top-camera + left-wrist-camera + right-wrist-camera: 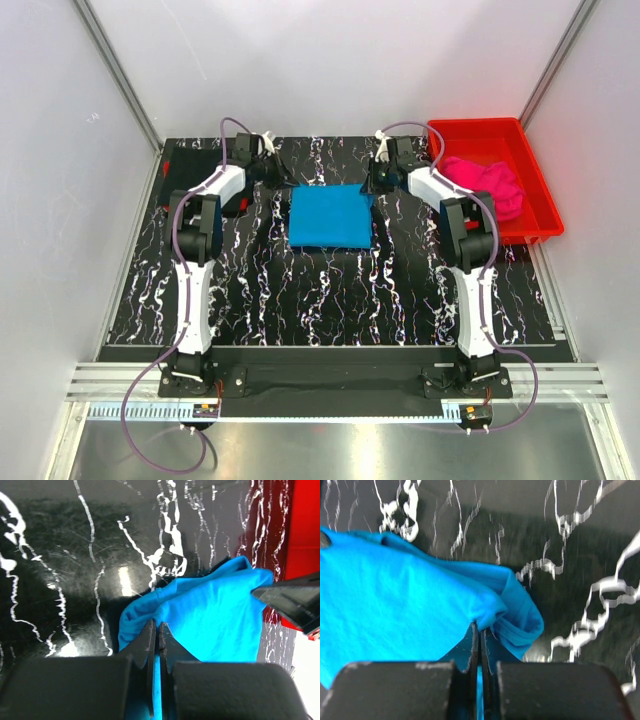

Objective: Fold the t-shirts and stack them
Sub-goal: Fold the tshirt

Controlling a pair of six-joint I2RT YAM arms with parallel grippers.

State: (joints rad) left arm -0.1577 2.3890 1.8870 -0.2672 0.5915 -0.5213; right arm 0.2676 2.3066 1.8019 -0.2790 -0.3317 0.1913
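Black fingers of the left gripper (158, 630) fill the bottom of its wrist view, pressed together with only a sliver of turquoise cloth between them. The right gripper (480, 630) is the same: jaws closed tight on a bunched corner of the same cloth.

Both pinch the turquoise-blue t-shirt (330, 215), each at one far corner, left arm on the left corner and right arm on the right. From above, the shirt lies as a flat, roughly square fold at the middle of the black marbled table (330, 300), towards the far side, between the two arms. At each pinch the layers curl up a little off the table.

Further out, the hot pink t-shirt (487, 183) sits crumpled in the red bin (540, 205) at the far right. At the far left corner is a plain dark patch (192, 160), probably the folded black t-shirt, though it is hard to tell from the tabletop.

The step in hand looks like a lift of the far edge, either for another fold or to carry the shirt to a stack. To do it well, both arms should rise together and level, holding every layer. The edge between them should stay lightly taut, so the fold neither sags nor opens.
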